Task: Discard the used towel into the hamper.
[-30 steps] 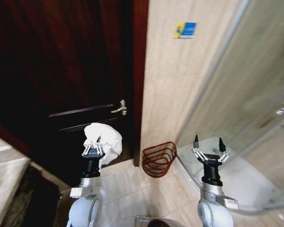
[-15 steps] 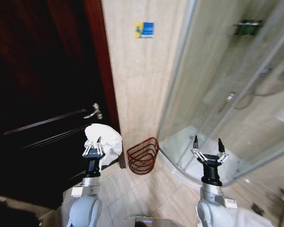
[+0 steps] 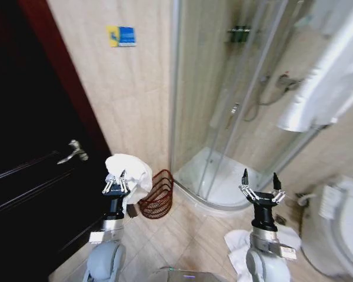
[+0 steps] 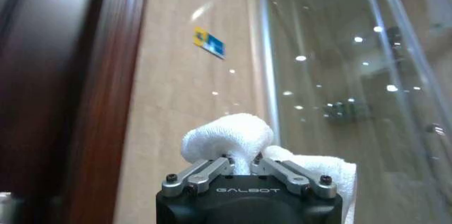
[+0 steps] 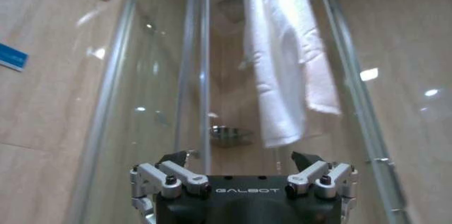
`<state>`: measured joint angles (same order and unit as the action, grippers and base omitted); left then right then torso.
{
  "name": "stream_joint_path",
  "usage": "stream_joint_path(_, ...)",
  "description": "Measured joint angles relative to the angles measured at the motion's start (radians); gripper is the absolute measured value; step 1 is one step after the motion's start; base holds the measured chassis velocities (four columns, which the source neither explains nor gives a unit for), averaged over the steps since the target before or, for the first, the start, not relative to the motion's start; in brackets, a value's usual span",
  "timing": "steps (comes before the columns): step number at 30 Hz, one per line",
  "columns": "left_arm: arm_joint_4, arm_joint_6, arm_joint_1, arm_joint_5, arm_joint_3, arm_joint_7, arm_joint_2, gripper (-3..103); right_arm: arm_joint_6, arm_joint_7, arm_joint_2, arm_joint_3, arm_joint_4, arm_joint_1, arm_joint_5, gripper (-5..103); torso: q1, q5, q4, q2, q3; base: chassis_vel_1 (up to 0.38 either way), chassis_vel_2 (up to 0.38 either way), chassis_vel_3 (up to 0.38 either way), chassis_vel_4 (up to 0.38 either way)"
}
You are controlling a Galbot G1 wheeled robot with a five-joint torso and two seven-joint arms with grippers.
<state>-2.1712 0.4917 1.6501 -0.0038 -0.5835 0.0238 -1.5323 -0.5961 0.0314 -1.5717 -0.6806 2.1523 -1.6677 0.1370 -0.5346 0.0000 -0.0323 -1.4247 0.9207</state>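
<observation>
Left gripper [image 3: 115, 185]: fingers clamped on bunched white towel [image 3: 131, 171], held raised at chest height. Towel overlaps hamper [image 3: 157, 194] in head view; hamper on floor against wall, between door [image 3: 29, 176] and shower [image 3: 223, 117]. Right gripper [image 3: 259, 187]: fingers spread, empty, raised near shower. Risk: release from present height, off hamper centre, likely drops towel beside rim; loose folds may snag the wires.

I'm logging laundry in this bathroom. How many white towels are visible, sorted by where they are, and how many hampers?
Towel held in the left gripper: 1
Towel hanging by the shower: 1
Towel on the floor: 1
Hamper: 1
Total towels: 3
</observation>
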Motion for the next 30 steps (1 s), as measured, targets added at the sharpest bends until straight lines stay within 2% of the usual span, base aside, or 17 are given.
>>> stream_joint_path(13,0.087,-0.001,-0.039,-0.043,0.033,-0.035,0.032,6,-0.023,-0.012,0.002,-0.009,-0.016,0.011,-0.005,100,0.000,0.0000,-0.0002,0.000,0.000,-0.008,-0.012,-0.008,-0.007)
stream_joint_path(19,0.144,0.003,-0.045,-0.130,0.070,-0.079,0.072,6,-0.030,-0.014,-0.004,-0.006,-0.021,0.000,0.009,100,0.000,0.0000,-0.0003,0.000,0.000,0.000,0.000,0.000,0.000)
stream_joint_path(26,0.194,-0.008,-0.092,-0.201,0.107,-0.074,0.129,6,-0.046,-0.016,-0.003,-0.017,-0.039,0.003,0.047,100,0.000,0.0000,-0.0003,0.000,0.000,0.000,0.000,0.000,0.000)
stream_joint_path(30,0.261,-0.014,-0.132,-0.252,0.120,-0.066,0.171,6,-0.055,-0.015,-0.017,0.002,-0.038,-0.008,0.050,100,0.000,-0.0001,-0.0002,0.000,0.000,0.000,0.000,0.000,0.000)
